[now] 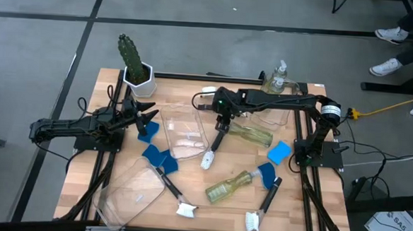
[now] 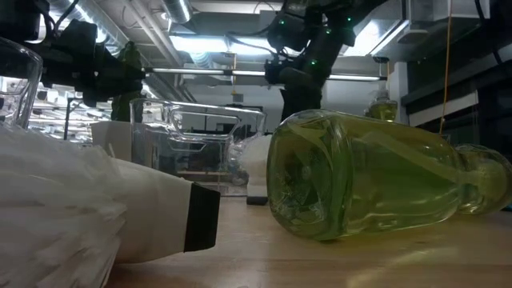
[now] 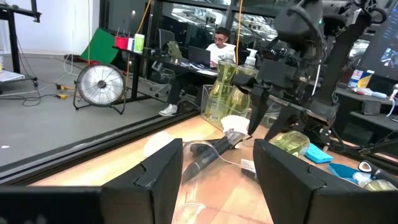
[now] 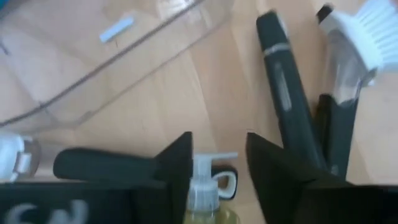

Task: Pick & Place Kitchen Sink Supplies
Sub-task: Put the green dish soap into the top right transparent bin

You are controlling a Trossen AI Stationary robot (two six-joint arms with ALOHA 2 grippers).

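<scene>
My right gripper [image 1: 224, 118] is open and points down over a soap bottle [image 1: 252, 135] that lies on its side in the table's middle. In the right wrist view its fingers [image 4: 177, 168] stand on either side of the bottle's white pump [image 4: 205, 173], apart from it. A black-handled brush [image 1: 216, 143] with a white head [image 4: 364, 31] lies beside the bottle. My left gripper [image 1: 147, 115] is open and empty at the left, high above a blue sponge [image 1: 147, 131]. Its open fingers show in the left wrist view [image 3: 214, 180].
A clear bin [image 1: 184, 132] lies between the arms, another [image 1: 132, 189] at near left, and a third [image 1: 283, 105] at far right with an upright soap bottle [image 1: 278, 77]. More sponges [image 1: 279, 152], brushes [image 1: 267, 200] and a lying bottle [image 1: 229, 187] are scattered. A potted cactus [image 1: 133, 62] stands at far left.
</scene>
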